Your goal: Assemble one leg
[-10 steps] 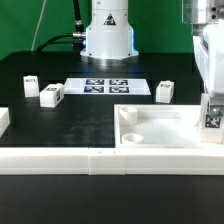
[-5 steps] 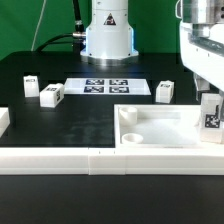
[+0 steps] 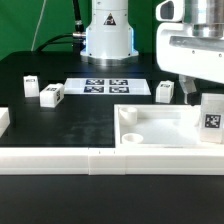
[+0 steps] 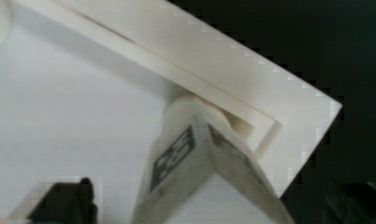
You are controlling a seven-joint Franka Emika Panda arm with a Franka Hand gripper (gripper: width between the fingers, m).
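A white leg (image 3: 211, 118) with a black-and-white tag stands upright at the near corner of the large white tray-like part (image 3: 160, 128), on the exterior view's right. My gripper (image 3: 205, 90) hangs just above it, open, with one dark finger (image 3: 188, 90) showing on the leg's left. In the wrist view the leg (image 4: 194, 160) sits in the tray's corner (image 4: 274, 90), between the two dark fingertips (image 4: 64, 200), with a gap on each side. My gripper (image 4: 211, 205) holds nothing.
More white legs lie on the black table: one (image 3: 164, 90) behind the tray, two at the left (image 3: 51, 95) (image 3: 30, 84). The marker board (image 3: 110, 86) lies at the back centre, before the robot base (image 3: 108, 35). A white rail (image 3: 60, 160) runs along the front.
The gripper has turned in place, and more of it shows in the exterior view. The leg stays standing in the tray's corner.
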